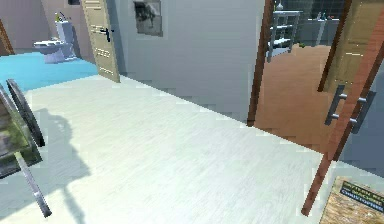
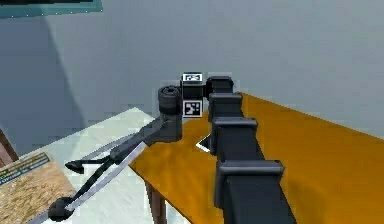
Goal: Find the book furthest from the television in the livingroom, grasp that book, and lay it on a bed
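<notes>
My gripper (image 2: 66,188) shows in the arm side view. Its dark body sits at the end of the arm (image 2: 240,150), left of an orange-brown table (image 2: 330,160). Its two thin fingers (image 2: 110,155) reach down to the left over pale floor. A flat printed book shows at the fingertips, but I cannot tell whether the gripper holds anything. The same book shows at the forward view's bottom right. A small white thing (image 2: 204,144) lies on the table beside the arm.
White floor (image 1: 170,150) stretches ahead. An open wooden door (image 1: 350,90) at the right leads to a room with brown floor (image 1: 295,90) and shelves (image 1: 282,30). At the far left, another door (image 1: 103,40) opens on a toilet (image 1: 55,42). A dark frame (image 1: 22,130) stands at the left.
</notes>
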